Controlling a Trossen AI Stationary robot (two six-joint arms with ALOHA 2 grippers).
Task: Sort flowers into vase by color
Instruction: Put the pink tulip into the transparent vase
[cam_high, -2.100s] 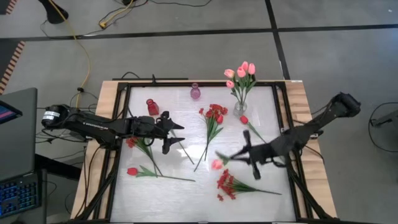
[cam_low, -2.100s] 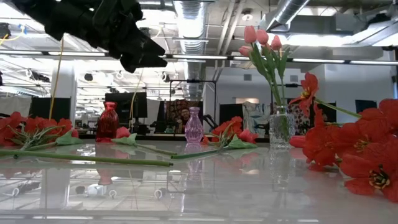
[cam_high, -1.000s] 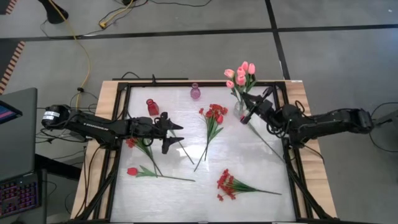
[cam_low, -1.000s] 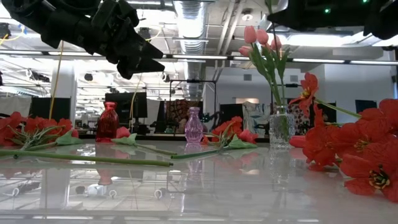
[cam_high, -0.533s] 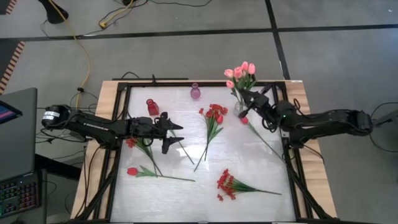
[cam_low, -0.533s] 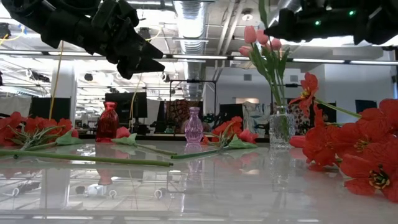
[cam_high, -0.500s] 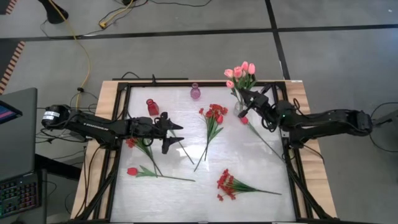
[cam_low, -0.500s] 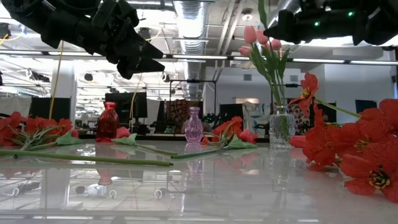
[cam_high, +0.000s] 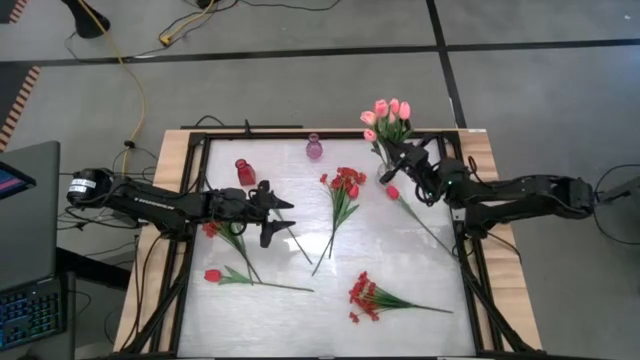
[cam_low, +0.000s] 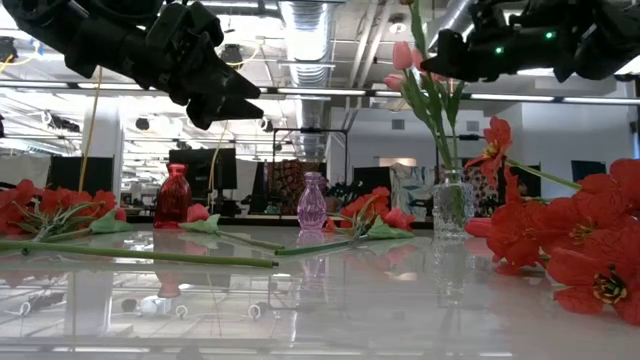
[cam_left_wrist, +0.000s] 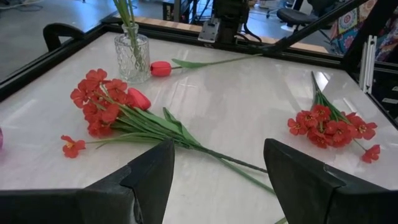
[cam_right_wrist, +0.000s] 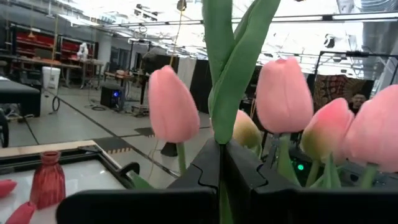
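A clear glass vase (cam_low: 452, 205) at the table's far right holds several pink tulips (cam_high: 386, 112). My right gripper (cam_high: 391, 160) is at this bunch, shut on a green stem (cam_right_wrist: 221, 93). Pink buds (cam_right_wrist: 172, 106) stand all round it in the right wrist view. Which bud tops the held stem does not show. My left gripper (cam_high: 280, 220) hangs open over the table's left half, above red flowers (cam_high: 213, 229). A red tulip (cam_high: 392, 192) lies flat beside the clear vase. Red blossom sprays (cam_high: 346, 183) lie on the tabletop. My right gripper pinches a green stem (cam_right_wrist: 221, 144) between its two fingers, just below where its leaves branch. The fingers come roughly level from the table's right side and lie across the stem. The stem stands upright among the vase's tulips. Its lower end is hidden.
A small red vase (cam_high: 245, 171) and a small purple vase (cam_high: 314, 148) stand near the far edge. Another red spray (cam_high: 366, 296) and a red tulip (cam_high: 213, 275) lie toward the near edge. A black frame (cam_high: 200, 140) rims the white tabletop.
My right gripper, shut throughout on the stem, has gone level toward the table's far edge, into the pink bunch above the clear vase. The pink buds have shifted slightly with it.
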